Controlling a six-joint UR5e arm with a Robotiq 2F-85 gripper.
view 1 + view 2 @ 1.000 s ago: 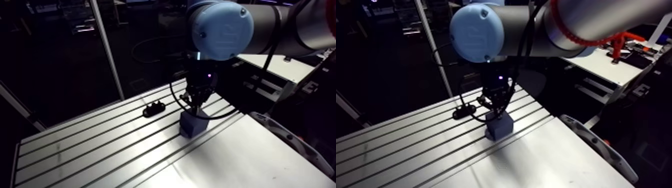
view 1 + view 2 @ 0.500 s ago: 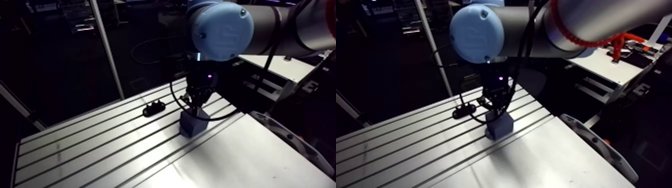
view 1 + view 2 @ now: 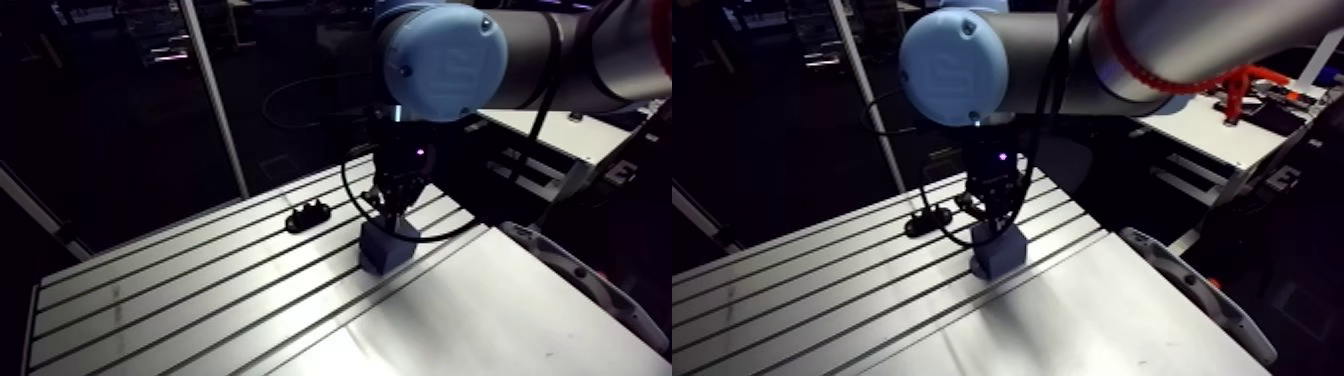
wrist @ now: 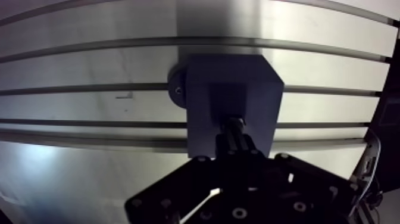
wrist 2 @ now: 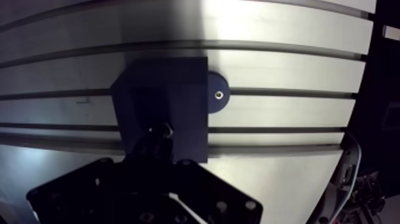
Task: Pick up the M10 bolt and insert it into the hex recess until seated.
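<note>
**Clerk:** First entry?

**Checker:** Table (image 3: 180, 290). Slotted aluminium. In the arm view its grooves run from 8 o'clock to 2 o'clock.

**Clerk:** Second?

**Checker:** Block (image 3: 385, 250). Blue-grey, one piece, standing on the table across the grooves. Taking the gripper's side of it as 6 o'clock, the wrist view shows a round foot (image 4: 177, 89) with a screw hole at 9 o'clock. A second foot (image 5: 216, 94) of the same kind sits at 3 o'clock. Both lie flat on the table, against the block's base.

**Clerk:** Third?

**Checker:** Recess (image 4: 227, 98). A dark pocket sunk in the middle of the block's top face. Its outline is roughly rectangular.

**Clerk:** And the task's thing?

**Checker:** Bolt (image 4: 234, 126). Dark, with only its end showing past the fingertips. It stands over the block at the recess's 6 o'clock edge, pointing down into the pocket. How far in it sits cannot be told.

**Clerk:** Gripper?

**Checker:** Gripper (image 4: 237, 149). Black, two fingers drawn narrow and clamped on the bolt. In the arm view it hangs straight down from the wrist, directly above the block, its tips at the block's top.

**Clerk:** Anything else on the table?

**Checker:** One black part (image 3: 308, 215). Small and low, it lies on the table at 10 o'clock from the block, apart from it and touching neither block nor gripper. It is too small to tell what kind of part it is.
</note>
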